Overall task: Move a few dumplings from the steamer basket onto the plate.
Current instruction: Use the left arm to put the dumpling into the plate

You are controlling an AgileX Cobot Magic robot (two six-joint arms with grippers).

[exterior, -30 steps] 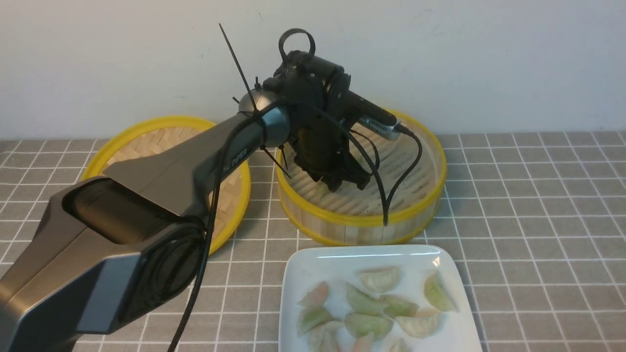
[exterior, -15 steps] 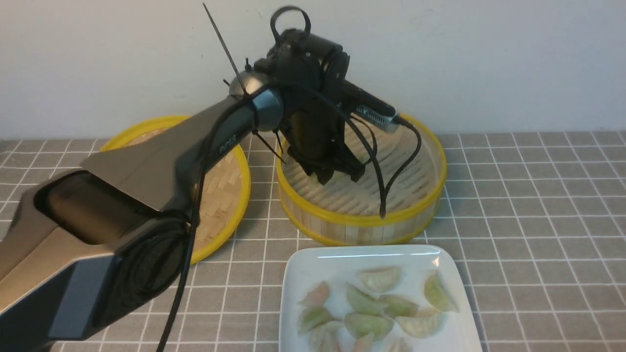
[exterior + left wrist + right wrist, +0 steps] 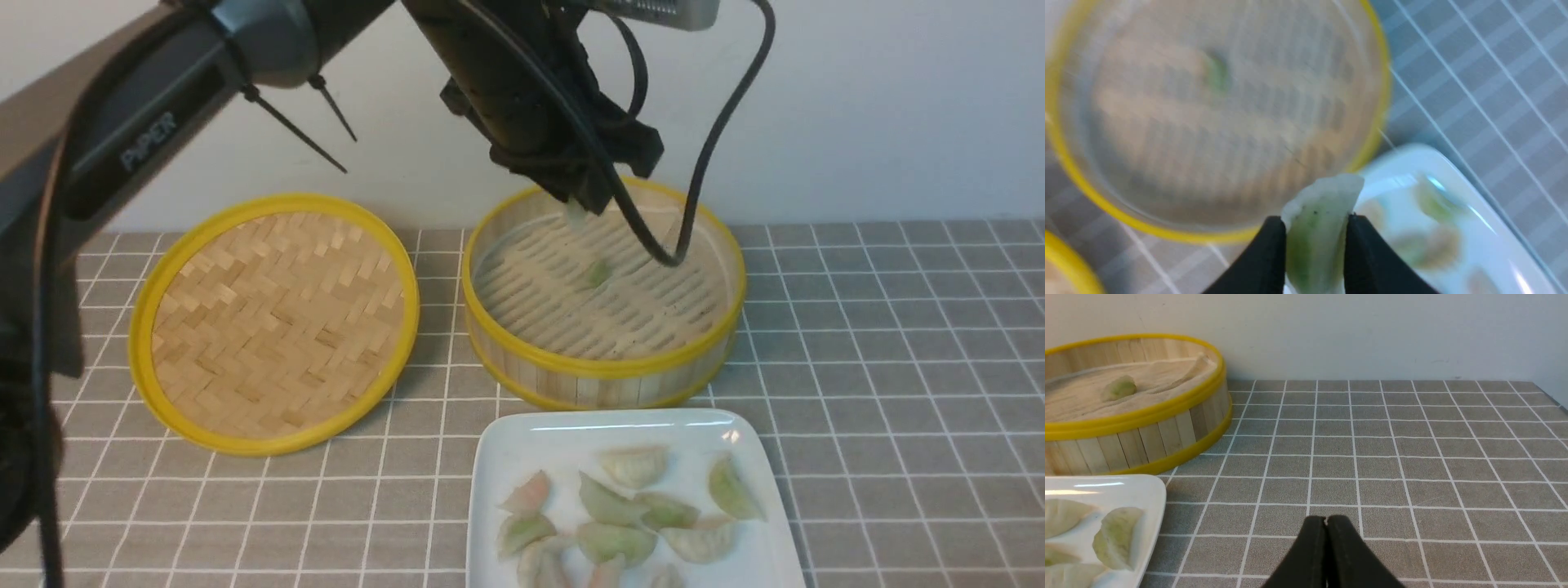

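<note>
We hold one green dumpling (image 3: 1327,192) raised above the steamer basket (image 3: 604,369)
Our left gripper (image 3: 1315,222) is clamped on it; a second dumpling (image 3: 598,273) lies near the middle of the basket floor. The plate (image 3: 522,437), just in front of the basket, carries a cluster of plated dumplings (image 3: 608,502). Our right gripper (image 3: 1326,522) has its fingers pressed together, holding nothing

Our left hand (image 3: 1315,223) pinches a pale green dumpling (image 3: 1316,241) between its two black fingers (image 3: 1257,267); blurred beneath, we see the steamer basket (image 3: 1188,147) holding one other dumpling (image 3: 1217,75), the plate (image 3: 1392,188) just beside it
</note>
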